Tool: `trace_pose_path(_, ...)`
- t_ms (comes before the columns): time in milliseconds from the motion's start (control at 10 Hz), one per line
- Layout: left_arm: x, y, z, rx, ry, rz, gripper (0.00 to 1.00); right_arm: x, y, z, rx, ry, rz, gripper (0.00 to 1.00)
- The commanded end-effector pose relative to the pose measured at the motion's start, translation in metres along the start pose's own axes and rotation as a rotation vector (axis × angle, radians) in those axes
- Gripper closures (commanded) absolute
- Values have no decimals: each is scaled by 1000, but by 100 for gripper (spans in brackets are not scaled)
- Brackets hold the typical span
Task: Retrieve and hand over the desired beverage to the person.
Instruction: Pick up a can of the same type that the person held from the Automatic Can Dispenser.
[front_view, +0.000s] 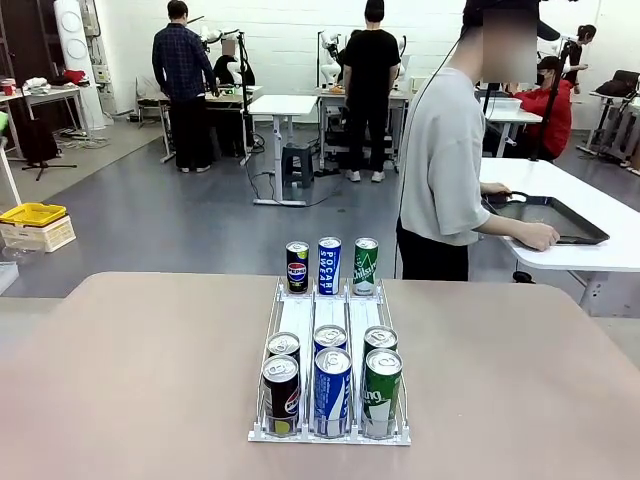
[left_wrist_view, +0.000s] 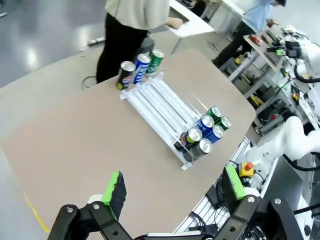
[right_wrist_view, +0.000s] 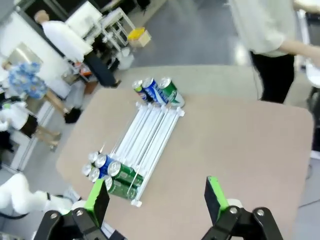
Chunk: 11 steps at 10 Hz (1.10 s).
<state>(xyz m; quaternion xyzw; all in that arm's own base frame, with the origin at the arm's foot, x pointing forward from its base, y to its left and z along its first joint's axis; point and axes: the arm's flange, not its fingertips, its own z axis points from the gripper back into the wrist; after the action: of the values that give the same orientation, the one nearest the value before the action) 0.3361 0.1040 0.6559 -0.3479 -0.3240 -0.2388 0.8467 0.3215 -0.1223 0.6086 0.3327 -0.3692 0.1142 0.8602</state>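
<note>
A white three-lane can rack (front_view: 298, 318) lies along the middle of the tan table (front_view: 130, 370). At its far end stand a Pepsi can (front_view: 297, 267), a blue Pocari can (front_view: 329, 265) and a green can (front_view: 366, 266). The near end holds two rows in the same colours: black (front_view: 281, 395), blue (front_view: 332, 390), green (front_view: 381, 390). The person (front_view: 440, 170) in a light grey sweatshirt stands beyond the far edge, turned right, hands on a side table. My left gripper (left_wrist_view: 172, 192) hangs open high above the table, the rack (left_wrist_view: 157, 102) well ahead of it. My right gripper (right_wrist_view: 157, 197) is open too, high and short of the rack (right_wrist_view: 150, 130).
A white side table with a black tray (front_view: 560, 220) stands at the far right under the person's hand (front_view: 540, 237). Several other people work at tables far behind. A yellow crate (front_view: 33, 213) sits on the floor at left. Wide bare tabletop flanks the rack.
</note>
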Motion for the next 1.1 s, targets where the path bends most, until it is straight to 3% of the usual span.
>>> trace_pose_path(0,-3,-4,5,55,3,24,0,-9,24,22,-59,-55,46,0)
trace_pose_path(400,-2,-13,9,83,59,49,0,-18,51,39,-113,14,147,0)
trace_pose_path(500,-9,-3,19,82,9,38,0,-6,47,48,-99,-41,84,0)
trace_pose_path(1000,-9,-3,19,82,9,38,0,-6,47,48,-99,-41,84,0)
